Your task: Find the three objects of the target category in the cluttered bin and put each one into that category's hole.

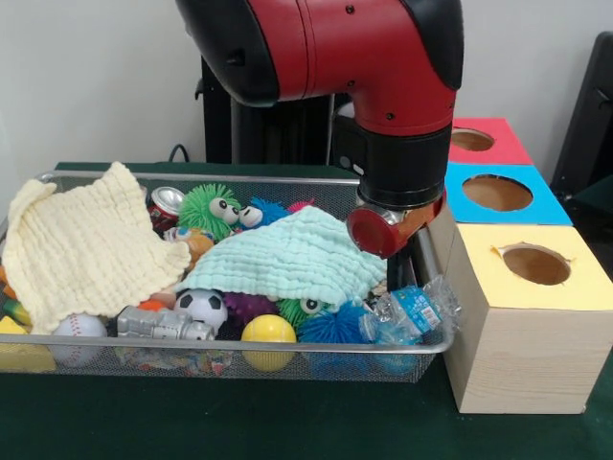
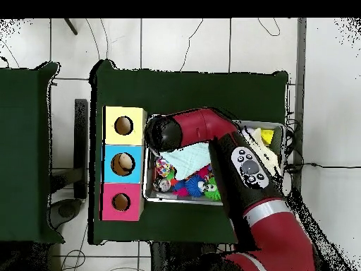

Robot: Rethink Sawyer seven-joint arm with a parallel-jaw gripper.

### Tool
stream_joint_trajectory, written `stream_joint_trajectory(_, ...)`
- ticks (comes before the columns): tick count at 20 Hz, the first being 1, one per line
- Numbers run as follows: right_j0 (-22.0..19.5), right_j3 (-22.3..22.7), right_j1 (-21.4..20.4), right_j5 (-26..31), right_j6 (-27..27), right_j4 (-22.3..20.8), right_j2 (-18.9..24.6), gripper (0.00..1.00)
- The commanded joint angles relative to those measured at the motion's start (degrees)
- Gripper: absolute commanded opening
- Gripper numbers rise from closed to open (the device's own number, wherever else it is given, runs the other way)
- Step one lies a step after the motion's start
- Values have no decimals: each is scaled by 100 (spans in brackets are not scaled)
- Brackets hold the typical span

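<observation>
Green bench [image 1: 287,431] carrying a crammed wire bin [image 1: 239,350]: the robot arm [image 1: 383,67] is hovering over its box-side corner, pincer hidden, state unclear. Targets unidentified; cloths [image 1: 287,254] may be concealing them, risking a snag.

- Honestly nothing here is readable.
- The crushed water bottle [image 1: 414,314] at the bin's [image 1: 287,350] corner has a blue label, but the print is too blurry to make out.
- The red can [image 1: 165,204] probably carries a logo, can't read it either.
</observation>
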Motion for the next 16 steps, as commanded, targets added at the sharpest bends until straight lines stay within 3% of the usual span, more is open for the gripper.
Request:
stream_joint_trajectory(1,278,-639,123,2217,-1201,-146,-98,0)
stream_joint_trajectory(8,9,-524,-210,2312,-1137,124,301,0)
stream_joint_trajectory(16,123,-739,-300,2366,-872,125,407,0)
